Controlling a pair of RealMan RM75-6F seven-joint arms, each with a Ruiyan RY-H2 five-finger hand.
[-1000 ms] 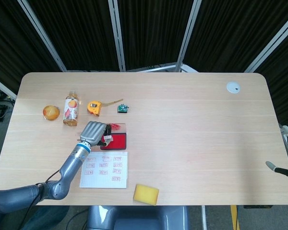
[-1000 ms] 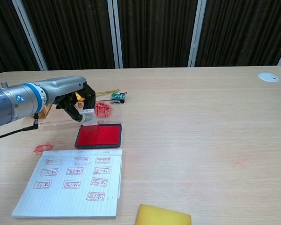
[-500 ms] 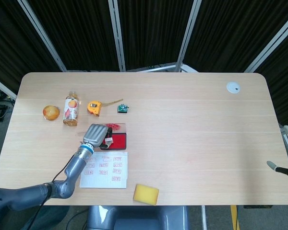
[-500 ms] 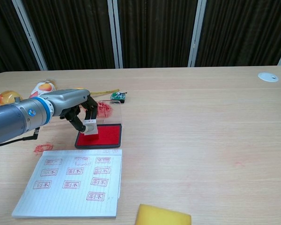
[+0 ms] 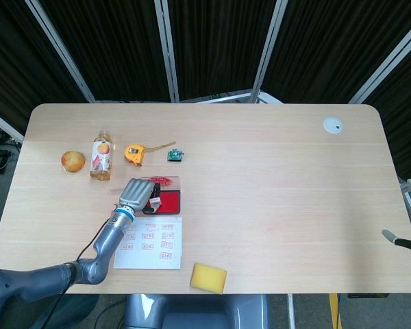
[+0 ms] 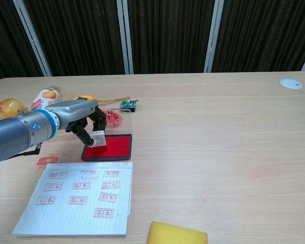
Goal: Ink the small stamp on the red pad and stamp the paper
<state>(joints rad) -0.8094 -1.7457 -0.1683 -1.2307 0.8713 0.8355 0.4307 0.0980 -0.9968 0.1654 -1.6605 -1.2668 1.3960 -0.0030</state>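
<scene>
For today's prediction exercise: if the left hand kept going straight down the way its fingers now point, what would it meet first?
Most likely the red ink pad. The left hand holds the small stamp pointing down right over the pad's left part; whether the stamp already touches it is unclear.

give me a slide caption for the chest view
Left hand presses the small stamp onto the red pad above the paper.

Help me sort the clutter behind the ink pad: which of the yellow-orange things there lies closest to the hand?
The tape measure, just beyond the left hand. The bottle lies further left, the round fruit further still; the sponge sits by the paper.
</scene>
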